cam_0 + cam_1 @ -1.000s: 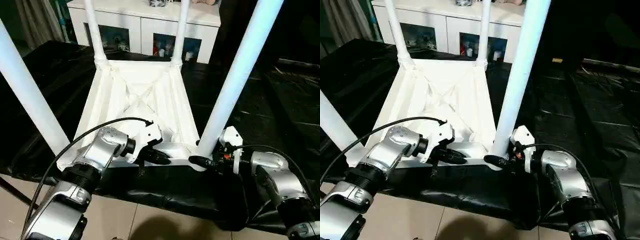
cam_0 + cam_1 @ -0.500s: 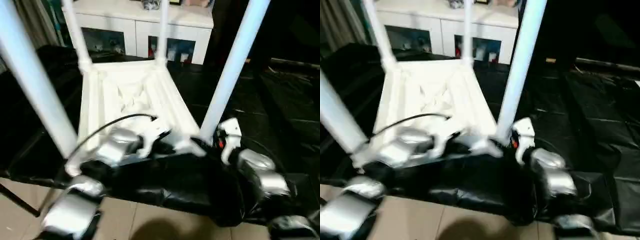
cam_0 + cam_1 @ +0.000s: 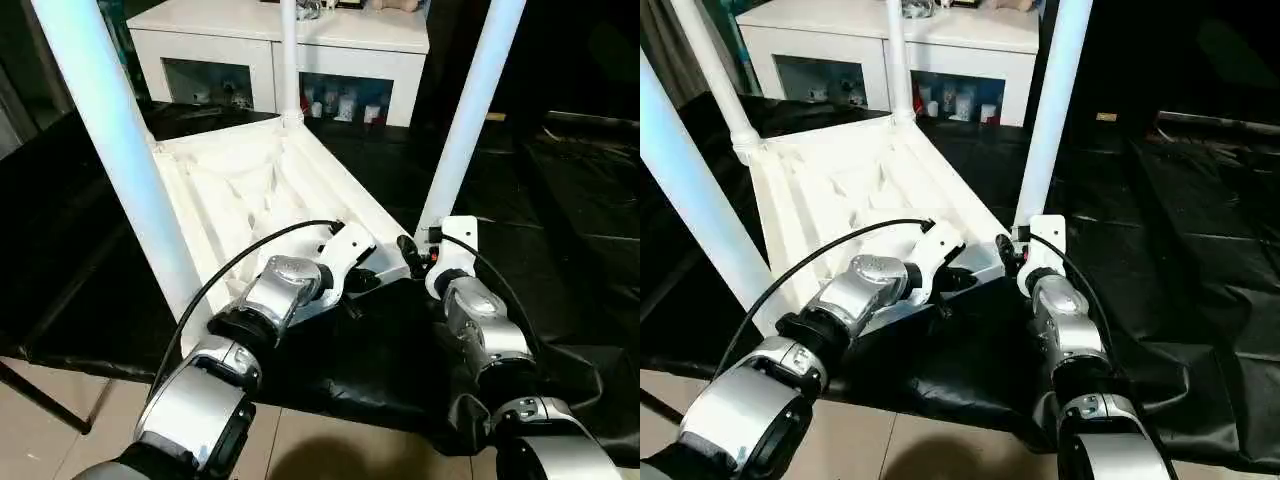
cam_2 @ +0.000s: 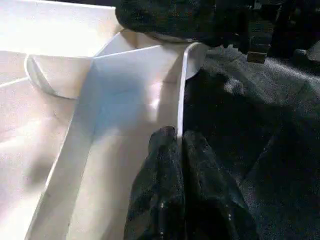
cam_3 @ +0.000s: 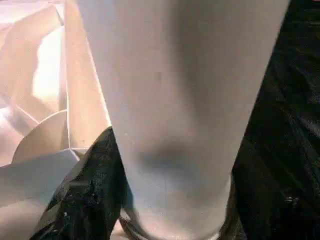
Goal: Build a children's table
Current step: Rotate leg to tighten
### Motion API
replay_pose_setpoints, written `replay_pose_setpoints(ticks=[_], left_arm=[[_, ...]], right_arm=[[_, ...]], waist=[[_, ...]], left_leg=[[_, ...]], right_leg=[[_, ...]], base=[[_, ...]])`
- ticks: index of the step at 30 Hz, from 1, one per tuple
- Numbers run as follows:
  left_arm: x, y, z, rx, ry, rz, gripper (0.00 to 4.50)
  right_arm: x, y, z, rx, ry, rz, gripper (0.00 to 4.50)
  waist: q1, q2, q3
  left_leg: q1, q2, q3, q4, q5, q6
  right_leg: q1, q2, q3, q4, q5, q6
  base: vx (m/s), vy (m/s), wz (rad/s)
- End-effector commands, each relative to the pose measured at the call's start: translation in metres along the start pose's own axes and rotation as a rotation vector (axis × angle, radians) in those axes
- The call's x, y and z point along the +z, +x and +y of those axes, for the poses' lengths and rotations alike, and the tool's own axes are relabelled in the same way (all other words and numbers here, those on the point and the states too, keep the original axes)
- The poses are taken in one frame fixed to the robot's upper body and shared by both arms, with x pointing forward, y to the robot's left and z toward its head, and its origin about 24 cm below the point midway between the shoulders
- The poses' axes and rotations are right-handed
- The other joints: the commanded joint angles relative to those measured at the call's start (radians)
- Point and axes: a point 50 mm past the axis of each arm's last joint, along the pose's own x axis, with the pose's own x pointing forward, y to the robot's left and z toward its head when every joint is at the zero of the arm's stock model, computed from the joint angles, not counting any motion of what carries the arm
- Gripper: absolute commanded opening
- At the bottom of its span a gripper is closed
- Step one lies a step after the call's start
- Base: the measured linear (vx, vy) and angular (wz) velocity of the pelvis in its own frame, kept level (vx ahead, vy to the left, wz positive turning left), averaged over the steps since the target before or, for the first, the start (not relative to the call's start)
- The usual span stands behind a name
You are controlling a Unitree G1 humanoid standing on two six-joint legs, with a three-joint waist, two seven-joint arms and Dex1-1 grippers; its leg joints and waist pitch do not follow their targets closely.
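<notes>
Children's table [image 3: 250, 190] lies upside down on the black-covered counter [image 3: 560, 230], near the counter's front edge, ribbed underside facing up and its white legs standing upward from the corner sockets. Left claw [image 4: 179, 145] is closed, its two black fingers pinching the thin rim wall of the tabletop at the front edge, close to the near right corner socket. Right claw [image 3: 415, 262] is around the base of the near right leg [image 3: 468, 110], where the leg meets its socket; the right wrist view shows one black finger [image 5: 85, 195] against the side of the tube, jaws spread to the tube's width. White cabinet [image 3: 340, 60] with glass doors stands beyond the counter's far edge.
</notes>
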Motion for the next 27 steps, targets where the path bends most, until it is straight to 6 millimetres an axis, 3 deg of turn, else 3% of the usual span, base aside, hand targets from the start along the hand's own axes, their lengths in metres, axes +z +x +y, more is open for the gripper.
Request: replay_pose_setpoints(ticks=[1,3,6,7,8,9,14,17,20,25,27], left_arm=[[-0.009,-0.007,0.01,0.051,-0.053,-0.025,0.0],[-0.013,-0.012,0.011,-0.002,-0.057,-0.022,0.0],[-0.018,-0.019,0.01,-0.095,-0.042,-0.015,0.0],[-0.021,-0.024,0.01,-0.144,-0.021,-0.01,0.0],[-0.025,-0.028,0.009,-0.191,-0.01,0.0,0.0],[-0.028,-0.033,0.009,-0.226,-0.008,0.006,0.0],[-0.035,-0.05,0.006,-0.405,0.032,0.008,0.0],[-0.036,-0.059,0.004,-0.481,0.042,0.008,0.0],[-0.036,-0.06,0.003,-0.489,0.044,0.006,0.0],[-0.035,-0.058,0.002,-0.481,0.039,0.004,0.0],[-0.034,-0.058,0.002,-0.479,0.039,0.001,0.0]], right_arm=[[0.003,-0.001,0.028,0.257,-0.045,-0.038,3.29],[0.007,-0.006,0.02,0.359,-0.08,-0.036,3.42],[0.008,-0.016,0.009,0.487,-0.152,-0.01,3.55],[0.009,-0.022,0.003,0.543,-0.177,-0.001,3.55],[0.01,-0.028,-0.004,0.592,-0.197,0.006,3.55],[0.01,-0.033,-0.009,0.624,-0.208,0.012,3.55],[0.012,-0.046,-0.027,0.694,-0.234,0.041,3.55],[0.01,-0.055,-0.03,0.785,-0.248,0.087,3.55],[0.007,-0.058,-0.03,0.826,-0.261,0.118,3.55],[0.005,-0.057,-0.028,0.859,-0.261,0.15,3.29],[0.006,-0.055,-0.028,0.862,-0.259,0.148,3.1]], waist=[[0.006,-0.027,-0.041],[-0.002,-0.03,-0.042],[-0.005,-0.034,-0.041],[-0.002,-0.036,-0.042],[-0.001,-0.038,-0.041],[0.003,-0.036,-0.039],[0.006,-0.035,-0.039],[0.01,-0.028,-0.038],[0.017,-0.028,-0.041],[0.02,-0.036,-0.04],[0.02,-0.034,-0.04]], left_leg=[[-0.015,-0.005,0.01,-0.061,-0.176,0.101],[-0.027,-0.006,0.004,-0.063,-0.16,0.107],[-0.02,-0.003,0.007,-0.059,-0.159,0.117],[-0.015,-0.001,0.009,-0.056,-0.145,0.131],[-0.017,0.0,0.009,-0.056,-0.139,0.137],[-0.014,0.002,0.011,-0.056,-0.141,0.142],[-0.011,0.008,0.012,-0.059,-0.155,0.133],[-0.004,0.011,0.014,-0.059,-0.165,0.125],[-0.007,0.012,0.015,-0.056,-0.137,0.128],[-0.009,0.008,0.016,-0.055,-0.143,0.12],[-0.009,0.008,0.015,-0.055,-0.142,0.115]], right_leg=[[0.053,-0.039,0.028,-0.089,-0.263,-0.153],[0.065,-0.037,0.024,-0.085,-0.255,-0.136],[0.057,-0.037,0.027,-0.086,-0.235,-0.155],[0.057,-0.037,0.028,-0.083,-0.206,-0.178],[0.057,-0.037,0.029,-0.081,-0.196,-0.184],[0.054,-0.037,0.029,-0.08,-0.187,-0.197],[0.051,-0.037,0.029,-0.075,-0.179,-0.223],[0.048,-0.036,0.031,-0.071,-0.155,-0.238],[0.052,-0.035,0.031,-0.063,-0.09,-0.249],[0.054,-0.038,0.031,-0.068,-0.128,-0.237],[0.054,-0.038,0.031,-0.069,-0.143,-0.229]], base=[[0.0,0.0,0.0],[0.0,0.0,0.0],[0.0,0.0,0.0],[0.0,0.0,0.0],[0.0,0.0,0.0],[0.0,0.0,0.0],[0.0,0.0,0.0],[0.0,0.0,0.0],[0.0,0.0,0.0],[0.0,0.0,0.0],[0.0,0.0,0.0]])
